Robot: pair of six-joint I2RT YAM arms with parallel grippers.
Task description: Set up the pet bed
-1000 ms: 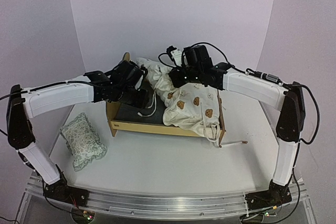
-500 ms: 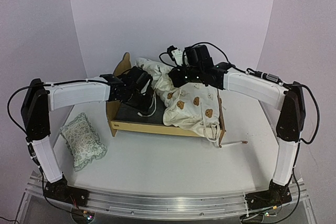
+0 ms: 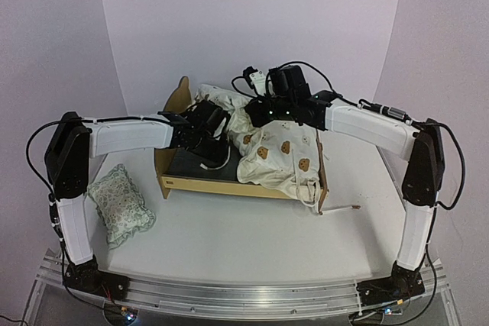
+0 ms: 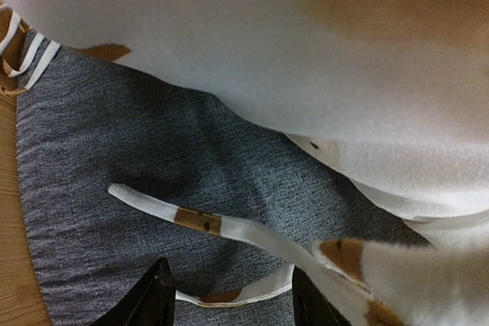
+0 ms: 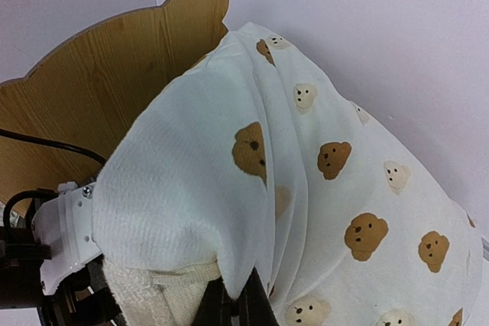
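Cream cover [image 3: 279, 154] pinched by right fingers [image 5: 214, 311], draping pet bed [image 3: 206, 182]

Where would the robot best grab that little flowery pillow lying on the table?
Probably by its ruffled edge, or across its narrower width, coming straight down from above. The pillow lies flat on the table, apart from the pet bed, and the left hand is the nearer one.

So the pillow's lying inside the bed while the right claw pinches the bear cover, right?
No: the pillow lies on the table, left of the bed and outside it, as the top view shows. The right gripper does pinch the cover.
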